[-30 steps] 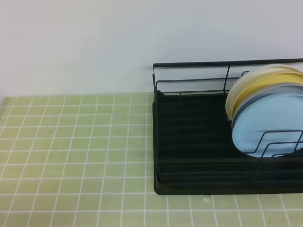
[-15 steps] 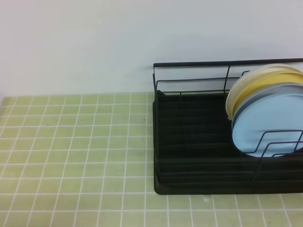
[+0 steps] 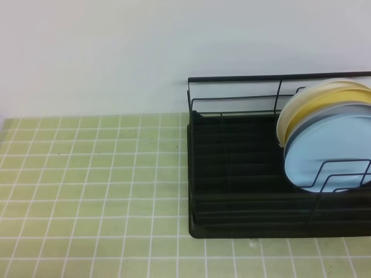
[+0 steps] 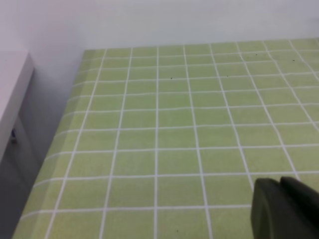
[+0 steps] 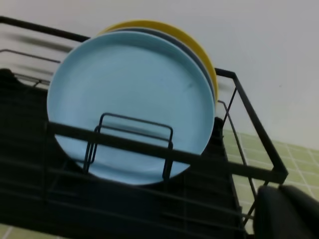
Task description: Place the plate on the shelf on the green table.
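Observation:
The light-blue plate [image 3: 330, 153] stands on edge in the black wire shelf [image 3: 232, 174], at its right end, foremost in a row of plates. The shelf sits on the green table [image 3: 87, 185]. In the right wrist view the plate [image 5: 132, 104] leans behind the shelf's front rail [image 5: 149, 149] and a wire divider. Neither gripper shows in the high view. A dark piece of the left gripper [image 4: 286, 211] fills the bottom right corner of the left wrist view, above bare tiles [image 4: 174, 124]. A dark piece of the right gripper [image 5: 289, 211] shows beside the shelf's right end. Neither holds anything that I can see.
Behind the light-blue plate stand a grey-blue plate [image 3: 301, 124], a yellow plate [image 3: 324, 101] and a cream plate [image 3: 290, 110]. The left part of the shelf's tray holds nothing. A white wall runs along the back. The table's left edge drops off beside a white ledge [image 4: 12, 94].

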Available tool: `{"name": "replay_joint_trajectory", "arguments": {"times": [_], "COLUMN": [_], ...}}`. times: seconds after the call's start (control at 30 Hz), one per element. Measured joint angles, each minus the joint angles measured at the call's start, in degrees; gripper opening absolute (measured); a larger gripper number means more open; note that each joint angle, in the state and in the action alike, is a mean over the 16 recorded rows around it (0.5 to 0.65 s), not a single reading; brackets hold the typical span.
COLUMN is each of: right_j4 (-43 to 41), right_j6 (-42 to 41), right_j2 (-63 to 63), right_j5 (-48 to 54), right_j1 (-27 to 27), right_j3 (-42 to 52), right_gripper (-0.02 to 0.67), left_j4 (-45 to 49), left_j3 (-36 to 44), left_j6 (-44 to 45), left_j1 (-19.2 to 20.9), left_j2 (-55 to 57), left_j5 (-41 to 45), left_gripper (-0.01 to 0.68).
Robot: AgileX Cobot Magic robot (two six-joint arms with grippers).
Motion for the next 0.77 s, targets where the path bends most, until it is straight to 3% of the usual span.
{"name": "replay_joint_trajectory", "arguments": {"times": [0.77], "right_j4": [-11.4], "right_j6": [6.9], "right_j2": [0.0], "right_j5": [8.9], "right_j1": [0.3], "right_j3": [0.0], "right_gripper": [0.0], "left_j4": [0.0], "left_j3": [0.0], "left_j6": [0.0], "left_j1": [0.4], "left_j2": [0.0], "left_j5": [0.1], "left_gripper": [0.0]}}
